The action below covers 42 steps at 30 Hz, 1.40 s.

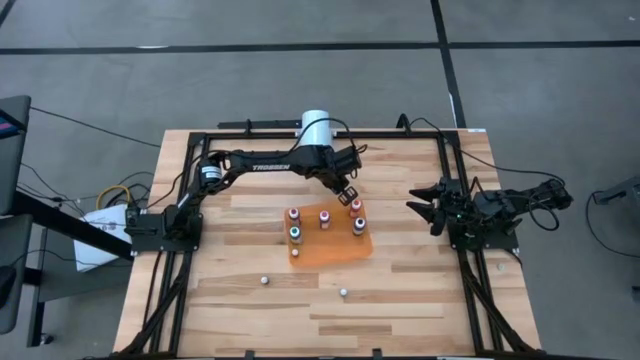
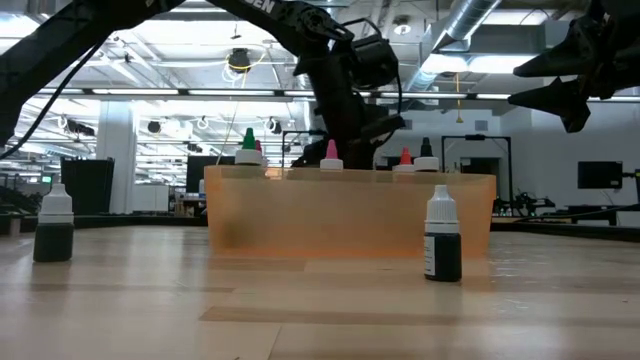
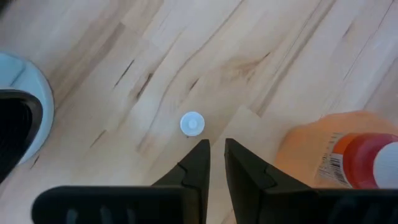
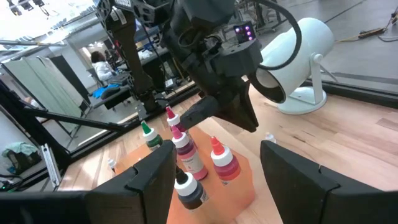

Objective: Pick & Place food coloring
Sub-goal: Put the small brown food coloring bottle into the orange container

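Note:
Several small food coloring bottles (image 1: 325, 218) with red, pink and green tops stand in the orange tray (image 1: 345, 250) at mid-table. My left gripper (image 1: 348, 190) hovers above the tray's far edge, tipped steeply down. Its fingers (image 3: 200, 158) are shut to a thin slit with nothing between them. On the bare wood just past the fingertips stands a white-capped bottle (image 3: 192, 124), seen from above. Beside it is a red-topped bottle (image 3: 364, 158) in the tray. Two more white-capped bottles (image 1: 264, 281) (image 1: 343, 293) stand on the table nearer the front. My right gripper (image 1: 425, 205) waits open at the table's right.
A big white cylinder (image 1: 315, 127) stands at the table's far edge behind my left arm. A black frame (image 1: 455, 150) runs around the table. In the low view the tray wall (image 2: 350, 215) hides the bodies of the bottles inside it.

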{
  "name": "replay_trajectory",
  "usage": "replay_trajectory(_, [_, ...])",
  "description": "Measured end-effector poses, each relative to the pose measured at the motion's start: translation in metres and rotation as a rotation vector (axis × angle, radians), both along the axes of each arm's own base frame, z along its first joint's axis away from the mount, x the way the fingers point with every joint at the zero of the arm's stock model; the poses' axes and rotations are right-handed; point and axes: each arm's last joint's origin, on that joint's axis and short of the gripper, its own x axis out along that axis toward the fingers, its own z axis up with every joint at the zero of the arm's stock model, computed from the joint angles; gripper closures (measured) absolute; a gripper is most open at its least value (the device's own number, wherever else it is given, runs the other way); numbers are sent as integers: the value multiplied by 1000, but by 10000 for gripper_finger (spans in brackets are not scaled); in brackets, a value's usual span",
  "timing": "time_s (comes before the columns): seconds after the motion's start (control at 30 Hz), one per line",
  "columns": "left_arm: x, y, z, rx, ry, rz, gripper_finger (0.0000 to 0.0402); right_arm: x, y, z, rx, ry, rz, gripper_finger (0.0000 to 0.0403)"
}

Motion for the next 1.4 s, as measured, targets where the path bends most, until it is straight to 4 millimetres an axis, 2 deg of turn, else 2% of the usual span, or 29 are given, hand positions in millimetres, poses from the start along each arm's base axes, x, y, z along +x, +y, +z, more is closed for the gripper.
replay_trajectory(0.27, [2, -1, 1, -34, -27, -38, 354, 0, 0, 0, 0, 0, 0, 182])
replay_trajectory(0.57, [2, 1, 1, 19, -20, -19, 247, 0, 0, 0, 0, 0, 0, 182])
replay_trajectory(0.73, [1, 1, -1, 20, -14, -16, 214, 0, 0, 0, 0, 0, 0, 182])
replay_trajectory(0.9, [-2, -1, -11, 9, 22, -15, 210, 0, 0, 0, 0, 0, 0, 182])
replay_trajectory(1.4, [2, 2, -9, 34, -27, 9, 212, 0, 0, 0, 0, 0, 0, 182])
